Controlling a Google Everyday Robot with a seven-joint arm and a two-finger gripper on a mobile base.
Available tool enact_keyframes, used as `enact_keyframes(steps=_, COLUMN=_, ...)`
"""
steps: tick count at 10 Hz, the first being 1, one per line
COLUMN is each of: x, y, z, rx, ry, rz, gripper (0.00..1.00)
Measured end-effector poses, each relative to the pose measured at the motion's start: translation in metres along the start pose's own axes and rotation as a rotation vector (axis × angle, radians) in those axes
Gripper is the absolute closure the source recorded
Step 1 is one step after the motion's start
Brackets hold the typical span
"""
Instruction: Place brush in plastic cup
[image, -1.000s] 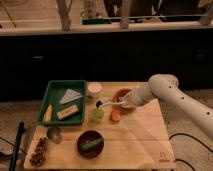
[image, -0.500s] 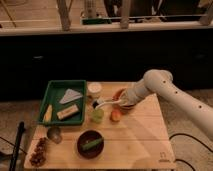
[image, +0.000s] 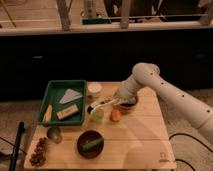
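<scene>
My gripper (image: 120, 98) is at the end of the white arm that reaches in from the right. It is shut on the brush (image: 105, 102), holding the white handle near its end. The brush lies almost level above the table and points left. Its dark head (image: 91, 107) hangs just over the near-left rim of the plastic cup (image: 97, 116). The cup is small, light green and upright on the wooden table (image: 135, 140), just right of the green tray.
The green tray (image: 62, 102) holds food items at the left. A white cup (image: 93, 89) stands behind the green cup and an orange round thing (image: 115, 115) beside it. A brown bowl (image: 128, 104) sits under the wrist. A dark bowl (image: 90, 144) is in front.
The arm has swung left with the brush. The brush head has moved a little left, from just behind the green cup to over its near-left rim.
</scene>
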Motion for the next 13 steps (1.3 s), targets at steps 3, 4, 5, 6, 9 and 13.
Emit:
enact_keyframes(steps=3, x=-0.004, y=-0.005, z=0.009, rx=-0.062, ry=-0.025, rz=-0.065, gripper=0.96)
enact_keyframes(steps=4, x=-0.005, y=-0.007, z=0.011, rx=-0.073, ry=-0.032, rz=-0.08, gripper=0.96)
enact_keyframes(steps=5, x=-0.006, y=-0.008, z=0.012, rx=-0.084, ry=-0.04, rz=-0.094, gripper=0.96)
enact_keyframes(steps=6, x=-0.007, y=-0.01, z=0.013, rx=-0.094, ry=-0.048, rz=-0.105, gripper=0.96)
enact_keyframes(steps=9, x=-0.017, y=-0.018, z=0.024, rx=-0.13, ry=-0.085, rz=-0.155, gripper=0.96)
enact_keyframes(steps=13, x=-0.027, y=-0.025, z=0.039, rx=-0.17, ry=-0.117, rz=-0.206, gripper=0.96)
